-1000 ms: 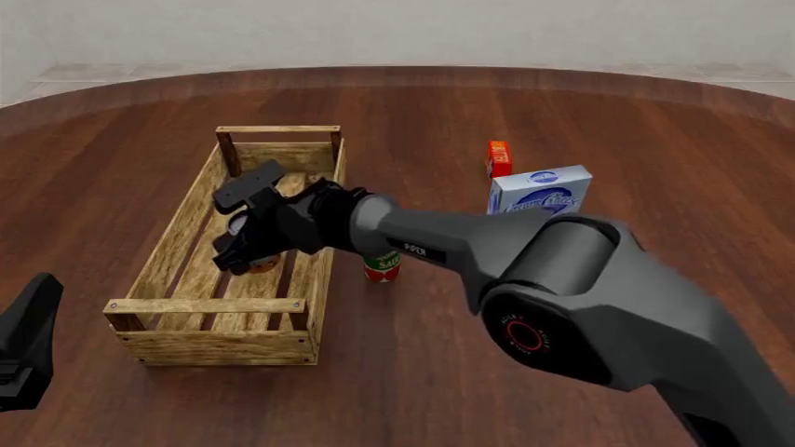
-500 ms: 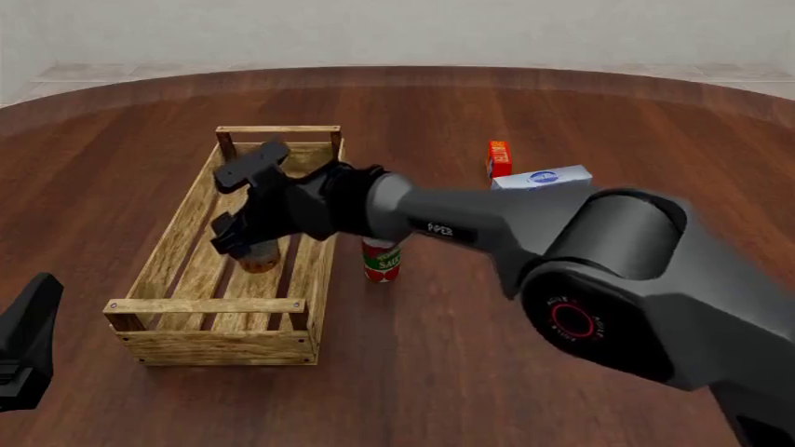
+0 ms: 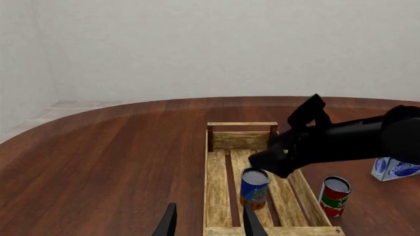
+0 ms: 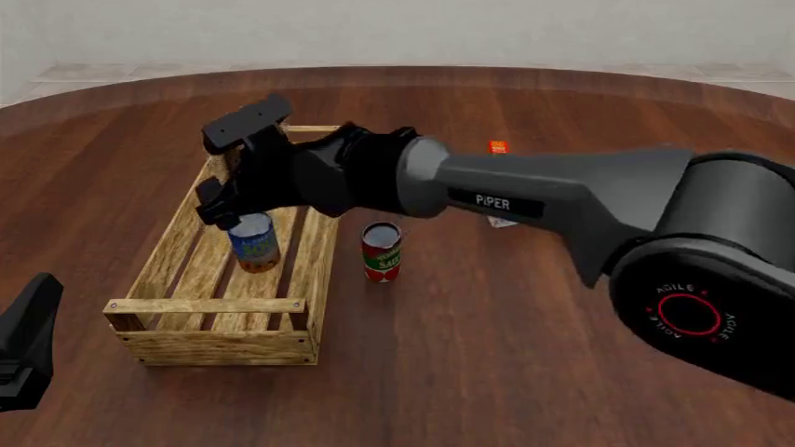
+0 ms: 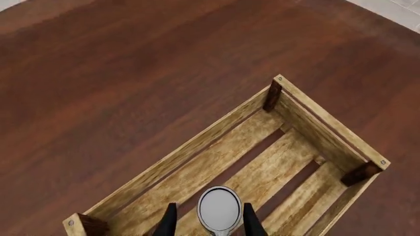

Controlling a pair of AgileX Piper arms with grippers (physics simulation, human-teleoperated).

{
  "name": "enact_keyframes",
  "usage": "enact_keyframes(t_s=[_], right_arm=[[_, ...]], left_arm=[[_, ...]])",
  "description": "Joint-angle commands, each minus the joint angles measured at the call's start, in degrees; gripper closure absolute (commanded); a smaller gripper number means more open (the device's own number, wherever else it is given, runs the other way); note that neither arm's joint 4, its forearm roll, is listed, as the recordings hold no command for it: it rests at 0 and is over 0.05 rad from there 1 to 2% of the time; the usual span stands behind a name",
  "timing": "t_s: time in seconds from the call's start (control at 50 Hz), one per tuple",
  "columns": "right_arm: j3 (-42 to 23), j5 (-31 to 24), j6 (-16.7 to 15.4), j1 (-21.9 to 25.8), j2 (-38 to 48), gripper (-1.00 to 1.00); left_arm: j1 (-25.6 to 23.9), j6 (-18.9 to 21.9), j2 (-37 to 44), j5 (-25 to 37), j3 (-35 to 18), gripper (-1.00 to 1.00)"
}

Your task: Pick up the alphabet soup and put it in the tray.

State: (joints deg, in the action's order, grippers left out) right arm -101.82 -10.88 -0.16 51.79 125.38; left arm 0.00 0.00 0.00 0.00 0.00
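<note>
Nearest the camera in the front view, the left gripper (image 4: 25, 340) sits low at the left edge of the table (image 4: 497, 372), well apart from everything else; its own wrist view shows its two dark fingers (image 3: 251, 221) spread with nothing between them. Just beyond it lies the tray (image 4: 205, 346), a long light-wood crate with a slatted bottom and raised bars at both ends, running away from the arms. The alphabet soup (image 4: 255, 241) stands upright on the slats in the near half of the tray, toward its right wall, blue label above an orange band, grey lid on top. Directly above the can hangs the right gripper (image 4: 236, 182), reaching in from the right across the tray wall; its wrist view looks straight down on the round grey lid (image 5: 219, 208), with a finger (image 5: 168, 222) on either side. The fingers are parted and clear of the can, gripping nothing. Just outside the tray's right wall stands a red-and-green can (image 4: 382, 250), upright on the wood. Farther back, mostly hidden behind the right arm, a small orange box (image 4: 498, 147) shows, and the left wrist view catches a blue-and-white carton (image 3: 395, 168) beyond the red can.
</note>
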Motion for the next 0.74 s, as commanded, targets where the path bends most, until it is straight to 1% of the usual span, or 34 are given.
enact_keyframes(t_s=[0.02,0.08,0.18,0.2,0.26,0.3,0.4,0.62,0.74], right_arm=[[5.39,2.48,0.49,0.51,-6.86,-1.0],[9.36,5.03,0.33,0.37,-10.5,-1.0],[13.48,7.17,0.49,0.33,-14.11,-1.0],[13.51,7.18,0.49,0.33,-14.12,-1.0],[17.22,9.17,1.06,0.18,-17.47,-1.0],[18.47,9.68,1.52,0.2,-18.71,-1.0],[20.89,10.73,1.47,-0.18,-21.37,-1.0],[28.91,13.57,2.67,-0.66,-31.24,-1.0],[33.01,15.33,2.62,-1.4,-35.65,-1.0]], left_arm=[[0.0,0.0,0.0,0.0,0.0,-1.0],[0.0,0.0,0.0,0.0,0.0,-1.0],[0.0,0.0,0.0,0.0,0.0,-1.0],[0.0,0.0,0.0,0.0,0.0,-1.0],[0.0,0.0,0.0,0.0,0.0,-1.0],[0.0,0.0,0.0,0.0,0.0,-1.0],[0.0,0.0,0.0,0.0,0.0,-1.0],[0.0,0.0,0.0,0.0,0.0,-1.0],[0.0,0.0,0.0,0.0,0.0,-1.0]])
